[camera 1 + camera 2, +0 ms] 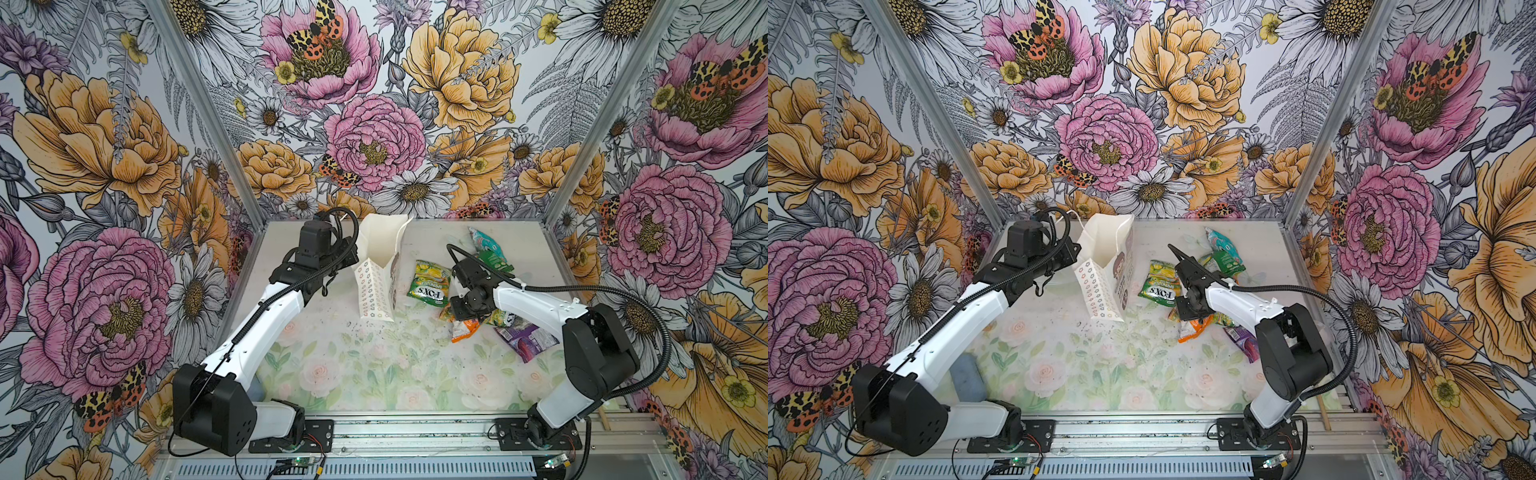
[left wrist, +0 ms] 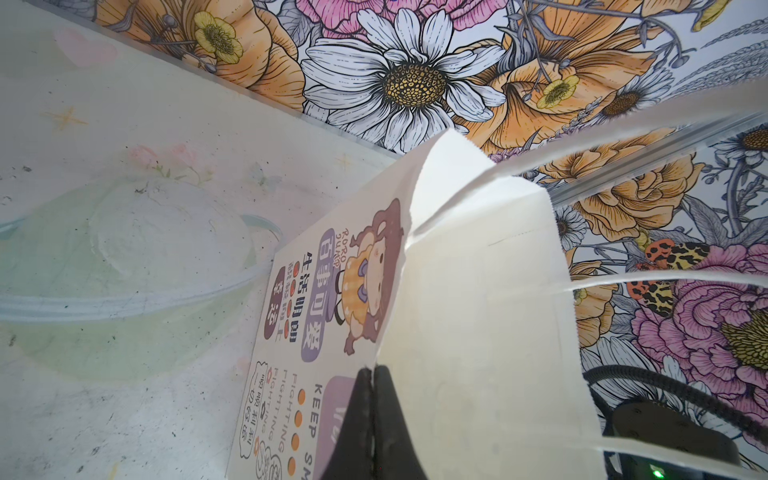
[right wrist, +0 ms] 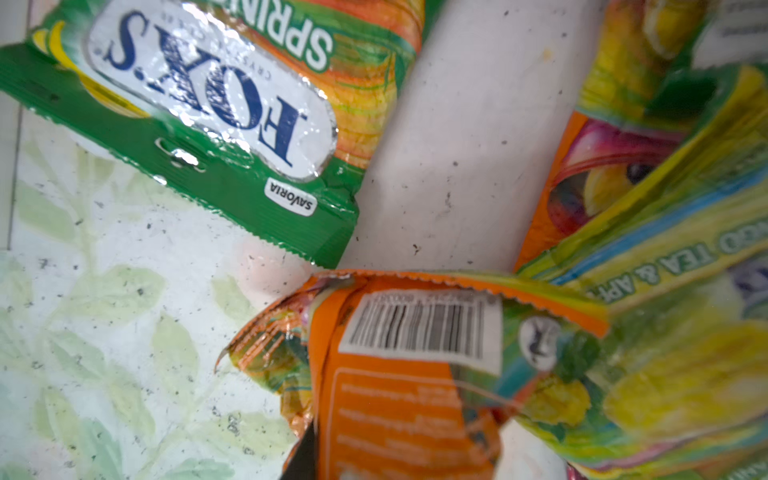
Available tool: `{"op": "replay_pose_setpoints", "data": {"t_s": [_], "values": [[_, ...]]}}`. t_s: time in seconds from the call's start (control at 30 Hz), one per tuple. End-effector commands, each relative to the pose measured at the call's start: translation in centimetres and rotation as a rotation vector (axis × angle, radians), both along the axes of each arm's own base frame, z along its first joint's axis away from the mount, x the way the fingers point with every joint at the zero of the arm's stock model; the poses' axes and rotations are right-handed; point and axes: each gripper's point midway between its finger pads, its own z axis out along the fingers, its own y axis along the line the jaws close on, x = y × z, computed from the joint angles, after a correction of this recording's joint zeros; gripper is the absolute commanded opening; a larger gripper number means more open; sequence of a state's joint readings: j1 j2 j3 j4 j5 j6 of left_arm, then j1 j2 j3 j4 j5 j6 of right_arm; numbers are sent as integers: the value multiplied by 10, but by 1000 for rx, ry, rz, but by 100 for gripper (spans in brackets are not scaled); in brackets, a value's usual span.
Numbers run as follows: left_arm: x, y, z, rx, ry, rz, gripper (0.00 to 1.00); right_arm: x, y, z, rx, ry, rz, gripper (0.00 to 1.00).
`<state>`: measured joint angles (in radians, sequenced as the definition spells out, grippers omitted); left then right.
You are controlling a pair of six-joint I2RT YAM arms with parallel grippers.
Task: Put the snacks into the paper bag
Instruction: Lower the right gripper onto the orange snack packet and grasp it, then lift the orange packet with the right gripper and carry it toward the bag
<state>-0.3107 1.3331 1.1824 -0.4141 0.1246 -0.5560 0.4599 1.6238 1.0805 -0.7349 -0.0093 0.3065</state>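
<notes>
In a top view, a tall white flower-printed paper bag (image 1: 375, 291) stands mid-bench (image 1: 374, 374), with glossy snack packets (image 1: 430, 282) at its three o'clock under the right gripper (image 1: 462, 320). Left wrist view: fingers of the left gripper (image 2: 372, 376) pinch the bag's rim. Right wrist view: a crumpled orange packet (image 3: 395, 395) sits at the fingers, grip impossible to tell. Pickup appears in hand; next, a lift over the bag's mouth.

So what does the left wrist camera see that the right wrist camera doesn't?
Only the left wrist view: the paper bag, its edge pinched by the left gripper. Only the right wrist view: a green FOX'S packet and an orange packet with a barcode. Both: the pale printed table.
</notes>
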Motion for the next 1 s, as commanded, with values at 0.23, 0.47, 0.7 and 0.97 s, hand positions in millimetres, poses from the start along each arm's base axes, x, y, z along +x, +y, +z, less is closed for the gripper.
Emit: {"op": "replay_pose_setpoints", "data": {"t_s": [0.23,0.47,0.7,0.97], "values": [[-7,1,-7,-37,25,8,0,14,19,82,199,-168,14,12],[-9,0,-5,-50,24,7,0,30,26,151,310,-314,33,1],[-9,-1,2,-72,12,10,0,51,36,244,404,-515,75,0],[-6,-5,7,-105,2,15,0,76,52,364,524,-764,112,0]]}}
